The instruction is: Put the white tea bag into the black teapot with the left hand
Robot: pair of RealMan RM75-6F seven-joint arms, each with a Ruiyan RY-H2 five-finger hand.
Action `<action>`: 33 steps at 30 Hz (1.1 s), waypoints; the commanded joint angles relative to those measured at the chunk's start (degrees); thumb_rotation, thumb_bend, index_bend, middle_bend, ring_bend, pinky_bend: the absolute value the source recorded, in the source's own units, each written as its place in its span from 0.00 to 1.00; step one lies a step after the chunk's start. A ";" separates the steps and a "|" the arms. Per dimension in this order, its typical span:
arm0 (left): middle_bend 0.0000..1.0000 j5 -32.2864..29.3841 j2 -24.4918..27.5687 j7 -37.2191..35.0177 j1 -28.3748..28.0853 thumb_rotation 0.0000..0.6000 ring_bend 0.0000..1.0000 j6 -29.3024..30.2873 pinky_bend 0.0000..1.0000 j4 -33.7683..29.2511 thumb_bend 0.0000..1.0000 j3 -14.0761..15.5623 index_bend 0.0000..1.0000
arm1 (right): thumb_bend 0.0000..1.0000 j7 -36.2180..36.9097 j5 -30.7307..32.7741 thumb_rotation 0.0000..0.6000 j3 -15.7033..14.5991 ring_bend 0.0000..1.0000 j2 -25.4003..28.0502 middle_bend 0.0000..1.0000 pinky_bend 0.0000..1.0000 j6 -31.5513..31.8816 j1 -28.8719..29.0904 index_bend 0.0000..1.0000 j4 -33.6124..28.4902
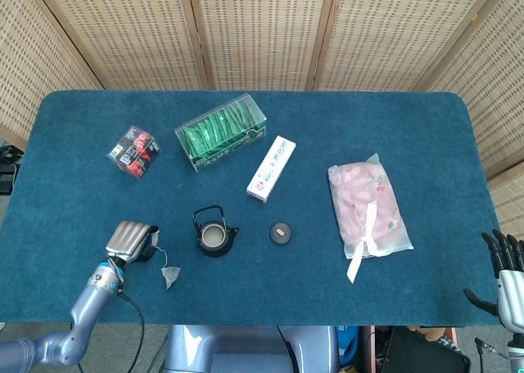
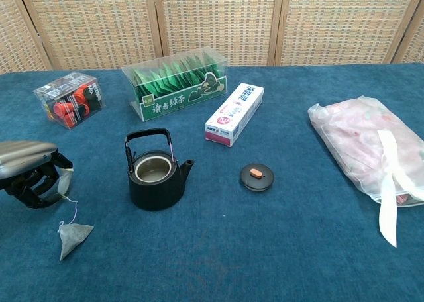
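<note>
My left hand (image 2: 30,173) sits low at the table's (image 1: 74,144) near left edge, fingers curled in, pinching the paper tag (image 2: 65,183) of the white tea bag (image 2: 73,238); the string runs down from the tag, and the bag itself lies on the blue cloth just below and slightly right of my hand, not lifted as far as I can tell. Black teapot (image 2: 156,176) stands upright just to the right of my left hand, apart from it, handle raised, lid off, mouth open; inside looks pale, contents not clear. Its round lid (image 2: 257,177) with an orange knob lies flat on the cloth further right, beyond the pot. Up and away from my hand, a clear plastic box (image 2: 175,83) holds a row of green tea sachets standing on edge, green label on its front. Left of that, straight beyond my hand, a small clear box (image 2: 69,99) holds red and black items, can't tell what. A white and pink carton (image 2: 234,114) lies flat between the green box and the lid, closed. Far right, a clear bag (image 2: 371,150) with pink floral contents, white ribbon trailing toward the near edge. My right hand (image 1: 506,262) is off the table's right edge, fingers spread and pointing forward, holding nothing
</note>
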 commanded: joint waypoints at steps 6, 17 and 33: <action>0.79 2.26 1.82 -3.05 0.38 1.00 0.77 1.15 0.67 -3.07 0.44 -0.77 0.75 | 0.17 0.06 -0.12 1.00 -0.01 0.03 0.08 0.12 0.08 0.28 -0.17 0.11 -0.07; 0.79 9.24 7.56 -8.19 0.33 1.00 0.77 4.65 0.67 -11.38 0.44 -3.04 0.75 | 0.17 0.44 -0.41 1.00 -0.10 0.03 -0.10 0.12 0.08 0.50 -0.28 0.11 0.04; 0.79 20.06 9.81 -20.20 -0.59 1.00 0.77 6.51 0.67 -18.39 0.46 -4.40 0.75 | 0.17 2.01 -0.43 1.00 -0.32 0.03 -0.59 0.12 0.08 0.86 -0.85 0.11 1.24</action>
